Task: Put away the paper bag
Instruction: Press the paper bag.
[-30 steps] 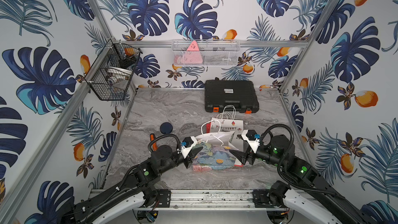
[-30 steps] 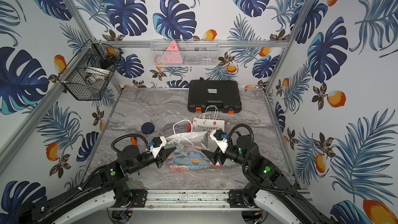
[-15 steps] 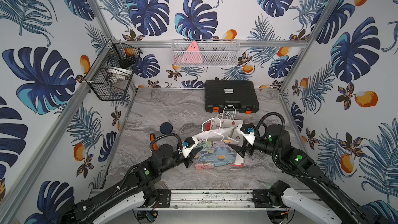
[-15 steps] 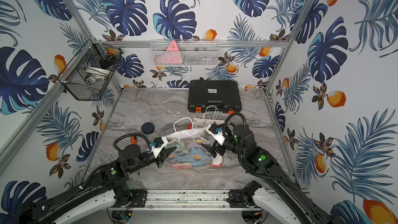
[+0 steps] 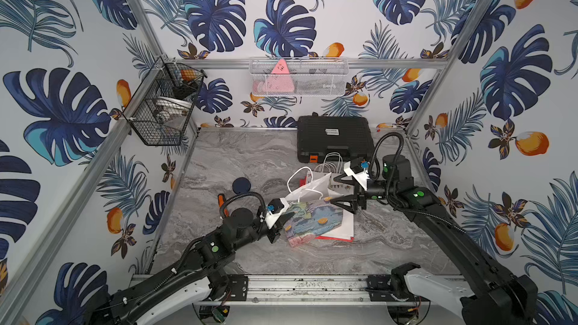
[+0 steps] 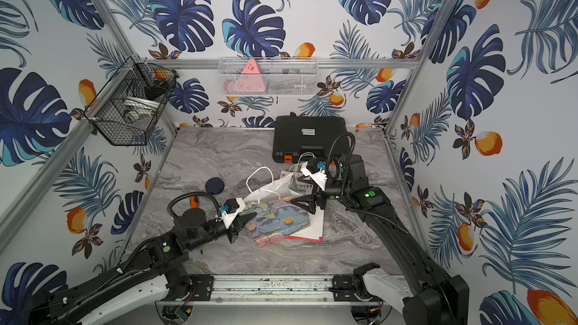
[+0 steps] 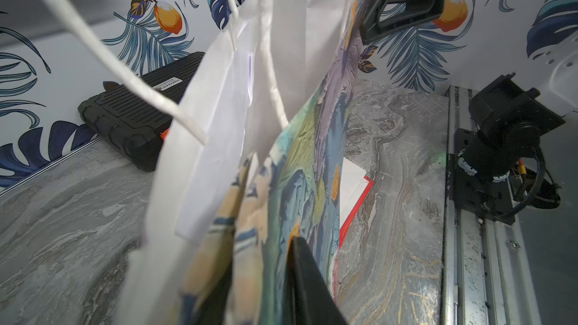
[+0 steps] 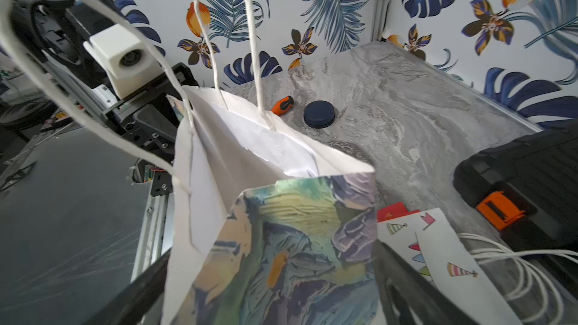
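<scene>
Beside paper bag [image 6: 278,218], "Happy" banner bag [image 6: 297,186]

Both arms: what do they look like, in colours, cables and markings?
Left arm and right arm match: black links on white base segments, a green dot each, a looped black corrugated cable, a white wrist camera block with blue connector, black triangular fingers.

The right arm's fingers [image 5: 344,204] have swung back from the near edge of the painted paper bag [image 5: 316,218] to its mouth corner, which now lies between them, unclamped. Ahead of them, the bag's white inner side stands taller and gapes wider.
</scene>
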You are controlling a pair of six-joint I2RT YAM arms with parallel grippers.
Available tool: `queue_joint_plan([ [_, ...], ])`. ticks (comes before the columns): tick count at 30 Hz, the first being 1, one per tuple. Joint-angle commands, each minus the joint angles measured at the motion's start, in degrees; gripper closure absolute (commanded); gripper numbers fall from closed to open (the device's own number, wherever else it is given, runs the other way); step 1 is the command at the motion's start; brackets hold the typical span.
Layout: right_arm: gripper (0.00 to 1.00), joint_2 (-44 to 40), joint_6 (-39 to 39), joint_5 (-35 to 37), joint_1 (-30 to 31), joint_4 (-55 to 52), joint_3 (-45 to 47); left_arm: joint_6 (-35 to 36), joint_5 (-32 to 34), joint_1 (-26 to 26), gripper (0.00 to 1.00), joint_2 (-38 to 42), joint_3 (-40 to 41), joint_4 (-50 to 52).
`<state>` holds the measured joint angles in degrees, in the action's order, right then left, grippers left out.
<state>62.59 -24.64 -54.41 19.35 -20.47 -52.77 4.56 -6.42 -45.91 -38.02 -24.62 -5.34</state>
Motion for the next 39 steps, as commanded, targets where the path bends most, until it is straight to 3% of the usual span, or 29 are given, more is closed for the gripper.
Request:
queue_joint_plan([
  [1, 0.14, -1.4, 0.1, -4.1, 0.0, 1.6, 2.0, -0.3, 0.3, 0.3, 0.81, 0.4, 0.0, -0.9],
  [6, 0.23, -3.3, -1.1, -1.9, 0.0, 0.3, 3.8, -1.0, 1.3, 0.6, 0.76, 0.9, -0.7, 0.4],
  [11, 0.39, -5.6, -1.0, 1.3, 0.0, -1.4, 5.0, -1.6, 1.8, 0.9, 0.76, 1.7, -0.4, 1.0],
  [24, 0.79, -6.5, -2.2, -1.5, 0.2, -1.8, 6.3, -2.2, 2.2, 1.8, 0.75, 0.9, -1.4, 2.6],
  [28, 0.84, -6.5, -1.4, -2.4, 0.4, -0.2, 7.2, -2.8, 1.5, 2.4, 0.75, 1.0, -1.5, 2.8],
  [32, 1.0, -6.1, -1.2, -3.1, 1.0, 1.0, 7.7, -3.4, 0.5, 2.6, 0.74, 0.1, -1.7, 2.1],
  [36, 1.0, -6.7, -1.9, -2.4, 1.0, 0.8, 8.0, -3.9, 0.9, 3.1, 0.69, 0.5, -2.5, 3.7],
  [39, 1.0, -7.7, -1.6, -2.0, 0.9, 0.6, 8.3, -4.3, 2.4, 3.8, 0.55, 3.9, -3.1, 8.0],
])
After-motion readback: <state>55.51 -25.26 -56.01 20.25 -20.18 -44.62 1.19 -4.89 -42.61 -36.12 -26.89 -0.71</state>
